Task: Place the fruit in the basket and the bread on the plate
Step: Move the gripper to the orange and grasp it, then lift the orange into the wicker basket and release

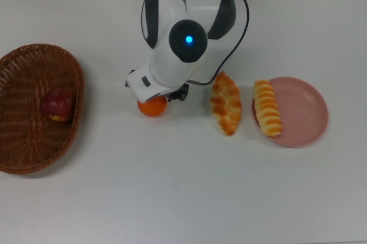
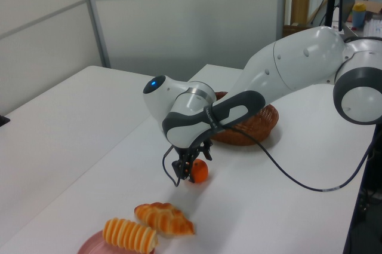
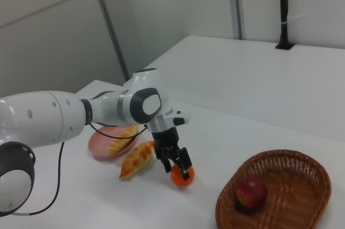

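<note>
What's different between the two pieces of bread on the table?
The ridged loaf has pale and orange stripes across it; the braided pastry is leaf-shaped with pointed ends. The ridged loaf rests on the rim of the pink plate, while the braided pastry lies on the bare table beside it, apart from the plate. Both are golden-brown, oblong, and lie roughly parallel.

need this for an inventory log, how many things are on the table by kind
Fruit: 2, the apple in the basket and the tangerine under the gripper
Bread: 2, the striped loaf on the plate and the braided pastry on the table
Containers: 2, the basket and the plate
Total: 6
</note>
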`<control>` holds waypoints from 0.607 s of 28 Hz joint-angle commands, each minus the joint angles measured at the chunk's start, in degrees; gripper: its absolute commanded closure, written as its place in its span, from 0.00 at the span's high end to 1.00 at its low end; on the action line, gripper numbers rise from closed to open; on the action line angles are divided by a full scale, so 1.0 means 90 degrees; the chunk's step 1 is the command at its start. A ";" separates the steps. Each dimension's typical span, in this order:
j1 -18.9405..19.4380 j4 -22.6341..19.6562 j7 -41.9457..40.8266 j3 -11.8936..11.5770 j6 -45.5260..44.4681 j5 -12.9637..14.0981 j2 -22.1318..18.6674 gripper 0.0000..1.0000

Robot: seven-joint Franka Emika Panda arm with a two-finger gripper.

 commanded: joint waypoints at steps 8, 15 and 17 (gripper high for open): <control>-0.0302 -0.0233 -0.0055 -0.0024 0.0587 -0.0260 -0.0084 0.19; -0.0292 -0.0214 -0.0045 0.0025 0.0558 -0.0251 -0.0123 0.13; -0.0302 -0.0185 -0.0035 0.0025 0.0538 -0.0192 -0.0230 0.13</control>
